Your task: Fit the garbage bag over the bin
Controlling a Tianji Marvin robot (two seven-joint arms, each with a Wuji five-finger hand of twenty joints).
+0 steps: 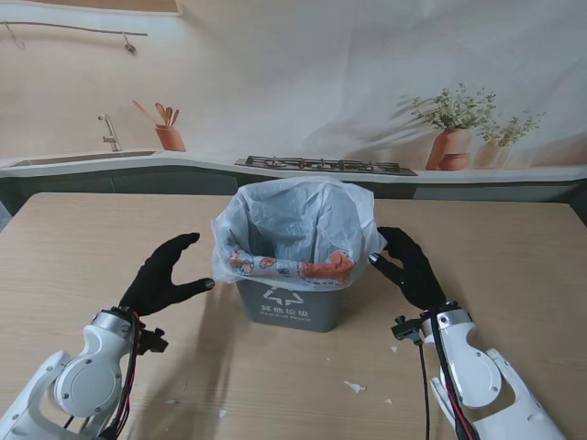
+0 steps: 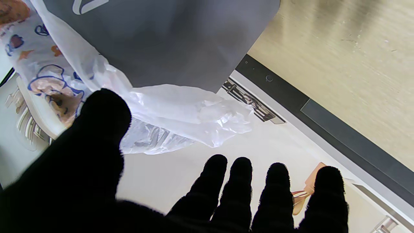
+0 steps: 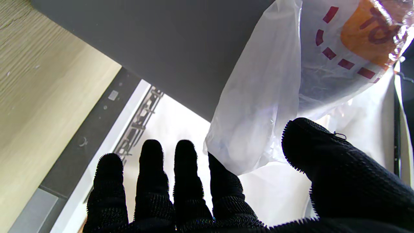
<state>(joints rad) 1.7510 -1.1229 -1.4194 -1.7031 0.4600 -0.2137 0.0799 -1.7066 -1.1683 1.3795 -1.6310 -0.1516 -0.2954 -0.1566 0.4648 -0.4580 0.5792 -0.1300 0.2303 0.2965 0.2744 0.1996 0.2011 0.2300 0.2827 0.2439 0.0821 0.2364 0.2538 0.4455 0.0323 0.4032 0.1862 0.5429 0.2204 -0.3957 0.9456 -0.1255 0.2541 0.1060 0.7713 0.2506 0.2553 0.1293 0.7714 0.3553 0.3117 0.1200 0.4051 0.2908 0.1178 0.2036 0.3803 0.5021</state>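
A small grey bin (image 1: 292,304) stands on the table's middle, and a translucent white garbage bag (image 1: 298,220) with printed pictures sits in it, its mouth draped over the rim. My left hand (image 1: 163,277), in a black glove, hangs open a short way left of the bin, touching nothing. On the bin's right side my right hand (image 1: 411,266) is open too, its fingertips close to the bag's hanging edge. In the left wrist view the bag (image 2: 181,113) hangs past the bin wall (image 2: 168,42). The right wrist view shows the bag (image 3: 265,106) between my thumb and index finger.
The wooden table (image 1: 83,247) stretches to both sides of the bin. Small white scraps (image 1: 356,387) lie on it near my right forearm. Behind the table runs a printed kitchen backdrop with a sink, a hob (image 1: 323,165) and potted plants.
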